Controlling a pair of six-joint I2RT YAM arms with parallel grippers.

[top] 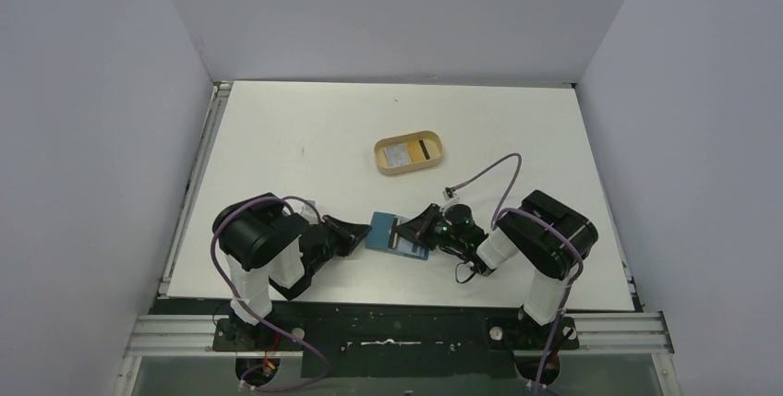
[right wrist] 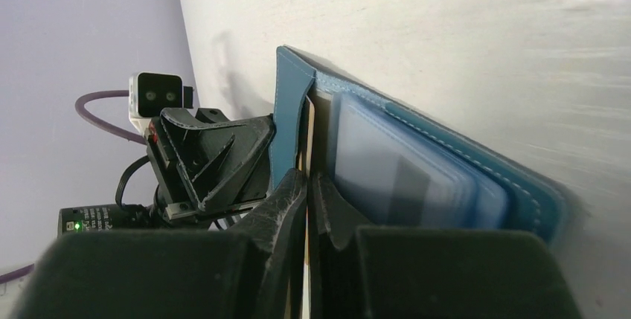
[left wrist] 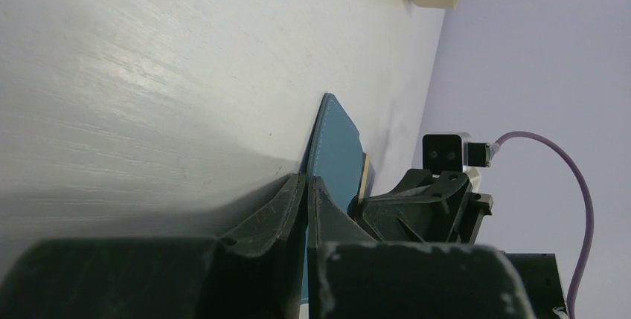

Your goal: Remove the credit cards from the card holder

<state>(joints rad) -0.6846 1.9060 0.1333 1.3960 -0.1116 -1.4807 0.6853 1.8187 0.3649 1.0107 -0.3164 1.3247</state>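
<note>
Right wrist view: the right gripper (right wrist: 308, 183) has its fingers pressed together on the thin edge of a tan card (right wrist: 309, 129). The card sticks out of the teal card holder (right wrist: 289, 114), betw. the flap and the clear pockets (right wrist: 394, 174).

Left wrist view: the left gripper (left wrist: 306, 185) is pinched tight on the opposite edge of the holder. The holder lies on the white table (top: 305, 138), near the front edge, betw. the two arms.

Top view: a tan oval tray (top: 392, 171) sits further back, well apart. Two cards (top: 409, 150) lie in it, one whitish, one gold w/ a dark stripe.

Handling, as I judge it: the card is light, stiff, slick plastic. Only its thin edge is free, so the grip is narrow & could slip. The holder looks soft & floppy, and light enough to drag along w/ the card unless its far edge is held, as the left arm does. The pockets prob. hug the card, so expect friction; pull straight along the slot, not upward.

Hard to make out:
- How much of the card is inside the slot, since the fingers cover it.
- Whether more cards sit in the clear pockets; a dark shape shows through but it's blurred.
- The snap tab isn't visible.
- Print on the tray cards is too small to read.
</note>
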